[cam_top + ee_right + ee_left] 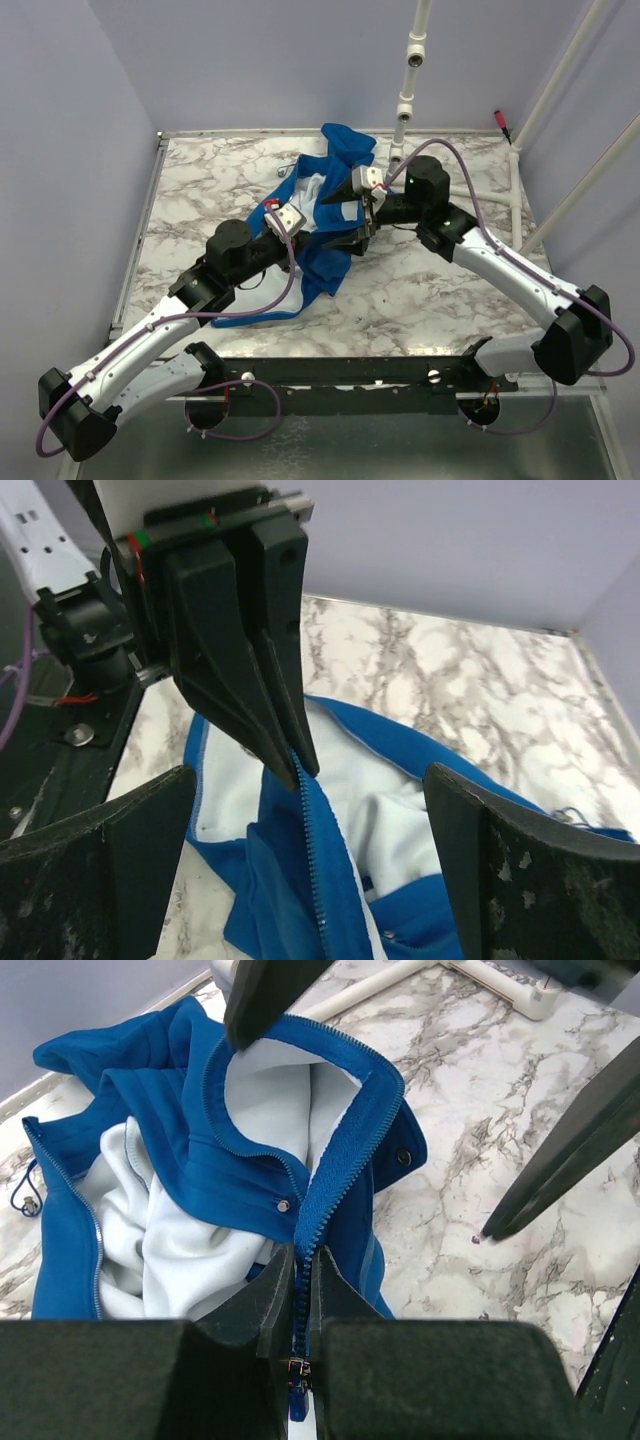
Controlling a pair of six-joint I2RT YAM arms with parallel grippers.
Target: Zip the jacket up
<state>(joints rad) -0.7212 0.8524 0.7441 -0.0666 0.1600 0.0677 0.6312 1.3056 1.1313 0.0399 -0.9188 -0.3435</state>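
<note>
Seen from above, the left gripper (pixel 309 236) is closed on the jacket (pixel 322 268), which lies crumpled on the table (pixel 200 190) from the middle toward 12 o'clock. The right gripper (pixel 355 213) stands wide open just beside it and holds nothing. The left wrist view shows more: the closed jaws pinch the zipper (pixel 335 1185) at 6 o'clock, its teeth run up toward 1 o'clock, and the pale lining (pixel 180 1250) shows toward 9 o'clock. Only the right wrist view shows its own fingers (pixel 100 870) far apart at 8 and 4 o'clock, with the left fingertips pinching the blue edge between them.
</note>
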